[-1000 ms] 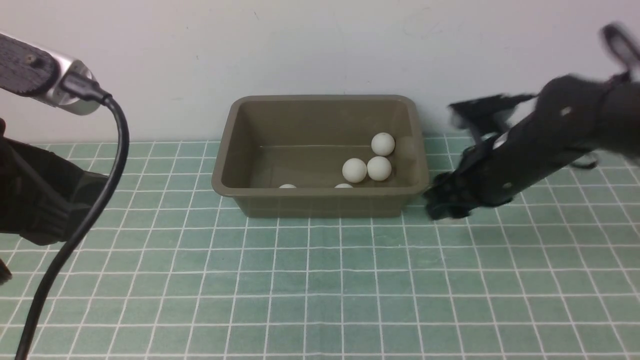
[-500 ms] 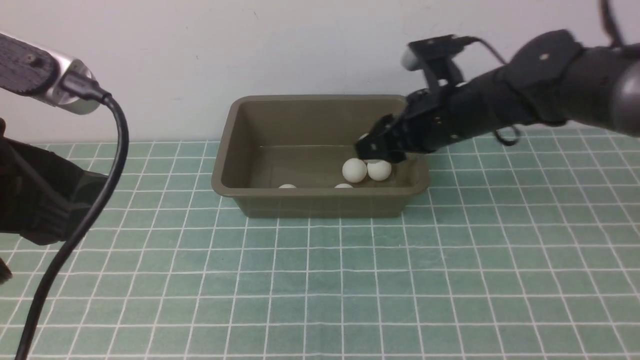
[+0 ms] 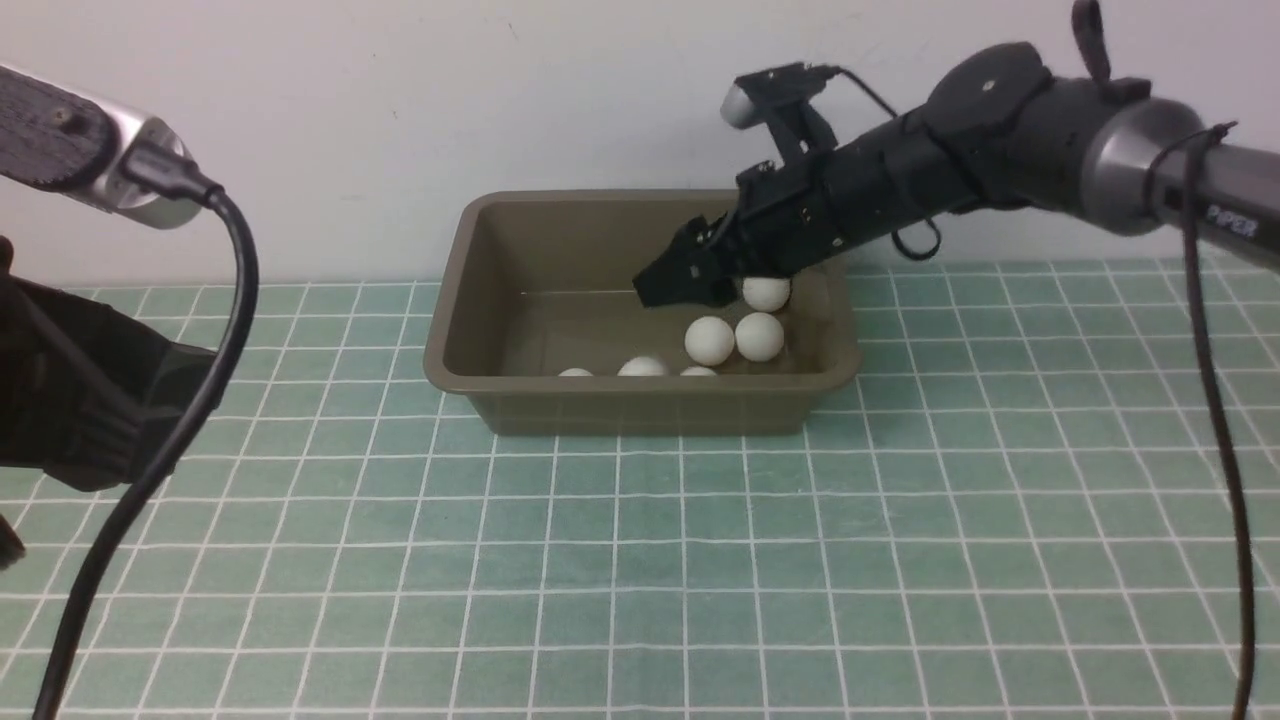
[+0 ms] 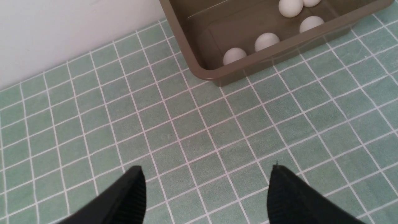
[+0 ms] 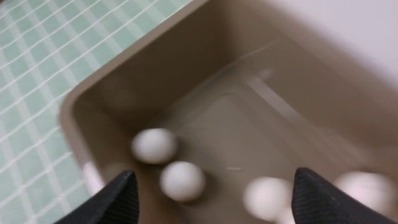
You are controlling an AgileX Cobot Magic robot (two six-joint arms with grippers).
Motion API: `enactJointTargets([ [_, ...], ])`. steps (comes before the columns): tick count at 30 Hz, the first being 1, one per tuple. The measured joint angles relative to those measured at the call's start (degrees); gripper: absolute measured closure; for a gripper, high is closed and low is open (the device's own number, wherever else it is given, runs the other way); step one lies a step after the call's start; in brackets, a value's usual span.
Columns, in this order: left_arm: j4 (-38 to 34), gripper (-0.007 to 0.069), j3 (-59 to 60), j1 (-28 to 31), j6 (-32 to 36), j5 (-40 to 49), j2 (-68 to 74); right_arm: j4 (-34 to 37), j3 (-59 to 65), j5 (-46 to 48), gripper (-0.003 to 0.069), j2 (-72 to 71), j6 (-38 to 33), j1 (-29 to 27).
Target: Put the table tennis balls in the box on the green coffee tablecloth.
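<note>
Now the right gripper (image 3: 672,287) hangs over the box (image 3: 640,400) on the green coffee tablecloth (image 3: 640,560), its jaws wide apart and empty. The left gripper (image 4: 205,193) waits off to the side, jaws apart too. Six table tennis balls (image 3: 709,340) lie inside the box. If the arm dips low, it could knock the box's wall or bump the balls around

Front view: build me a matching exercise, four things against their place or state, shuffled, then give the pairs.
Things:
1. right gripper
2. left gripper
3. table tennis balls
4. box

Places or states:
A. lying on the box floor
B. open above bare green coffee tablecloth, away from the box
C. standing on the cloth near the wall
D. open, over the inside of the box

Pairs: 1-D, 2-B, 3-A, 4-C
</note>
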Motion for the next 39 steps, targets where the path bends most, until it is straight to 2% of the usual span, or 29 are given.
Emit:
enactJointTargets([
  [8, 0.0, 0.0155, 0.0, 0.0, -0.05, 0.0, 0.0, -13.27, -0.27, 2.78, 0.0125, -11.94, 7.39, -10.95],
  [15, 0.0, 0.0155, 0.0, 0.0, -0.05, 0.0, 0.0, -16.26, -0.32, 7.34, 0.0136, -20.98, 11.48, -18.57],
  [19, 0.0, 0.0155, 0.0, 0.0, -0.05, 0.0, 0.0, -20.01, -0.32, 12.81, 0.014, -29.62, 19.67, -23.7],
  [20, 0.0, 0.0155, 0.0, 0.0, -0.05, 0.0, 0.0, -20.64, -0.32, 13.08, 0.014, -30.98, 20.12, -24.06],
  [24, 0.0, 0.0155, 0.0, 0.0, -0.05, 0.0, 0.0, -27.71, -0.38, 19.11, 0.0144, -41.1, 29.44, -25.91],
  [27, 0.0, 0.0155, 0.0, 0.0, -0.05, -0.05, 0.0, -27.57, 1.39, 20.36, 0.015, -47.89, 31.94, -25.86],
  [33, 0.0, 0.0155, 0.0, 0.0, -0.05, -0.05, 0.0, -25.55, 12.83, 19.13, 0.0167, -59.83, 29.76, -25.86],
  [35, 0.0, 0.0155, 0.0, 0.0, -0.05, -0.05, 0.0, -22.51, 27.16, 12.88, 0.0172, -67.29, 23.44, -25.58],
  [36, 0.0, 0.0155, 0.0, 0.0, -0.05, -0.1, 0.0, -21.83, 28.22, 11.66, 0.0172, -67.78, 22.41, -25.42],
  [39, 0.0, 0.0155, 0.0, 0.0, -0.05, -0.15, 0.0, -13.65, 46.17, 0.63, 0.0173, -74.62, 14.82, -22.97],
])
